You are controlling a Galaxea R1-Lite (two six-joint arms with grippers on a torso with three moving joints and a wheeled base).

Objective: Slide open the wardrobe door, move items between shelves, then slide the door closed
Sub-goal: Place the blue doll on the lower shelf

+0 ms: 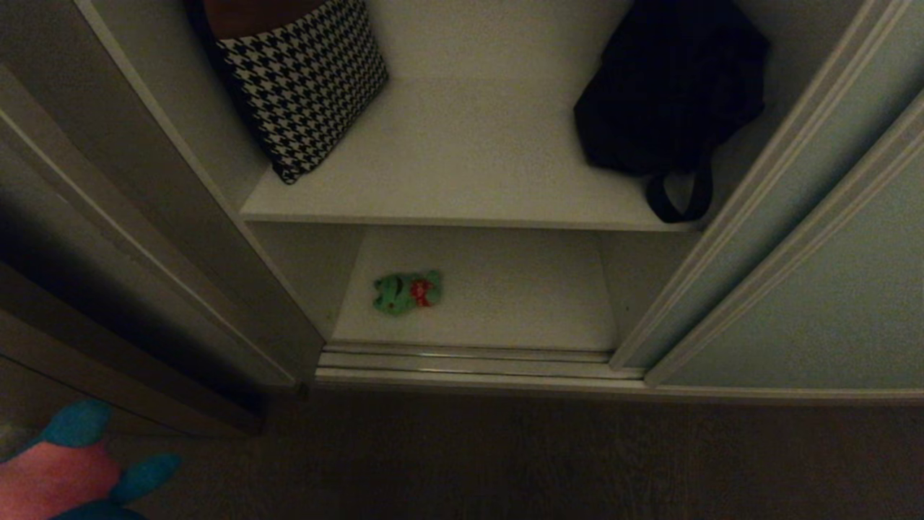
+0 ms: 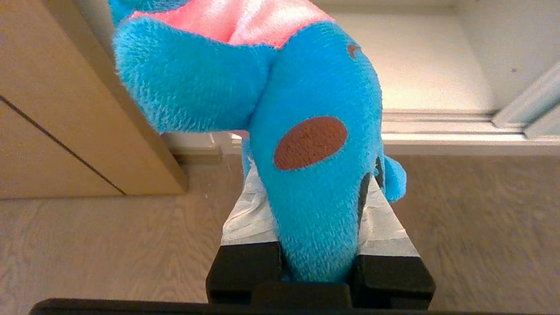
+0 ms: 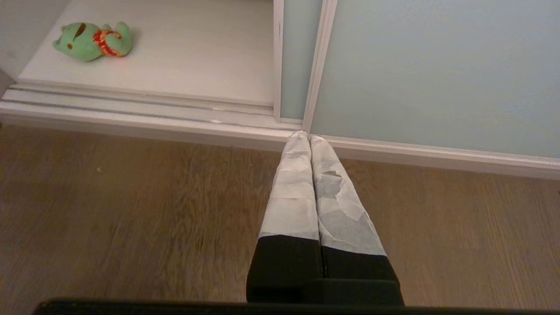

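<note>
I have the left claw (image 2: pixel 317 218) clenched on the blue plush toy (image 2: pixel 306 131), which bulges out above the fingers with its pink top away from the wrist; in the head view that toy (image 1: pixel 68 462) sits low at my left, over the floor (image 1: pixel 505 462) and short of the wardrobe. The opening lies ahead and to the right of that claw, so the left arm is the nearer one for the next placement, and I judge the carry goes forward and inward toward a shelf. The right claw (image 3: pixel 309 140) is pressed shut on nothing, hanging over the floor near the bottom rail. The sliding door (image 1: pixel 816 289) stands pushed to the right. I count two toys, the green one (image 1: pixel 406 291) lying on the lower shelf (image 1: pixel 505 303) toward its left, long axis across; two shelves, the upper shelf (image 1: pixel 469 159) carrying one houndstooth cushion (image 1: pixel 307 79) and, as far as the dim view lets me say, one black bag (image 1: pixel 668 94).
</note>
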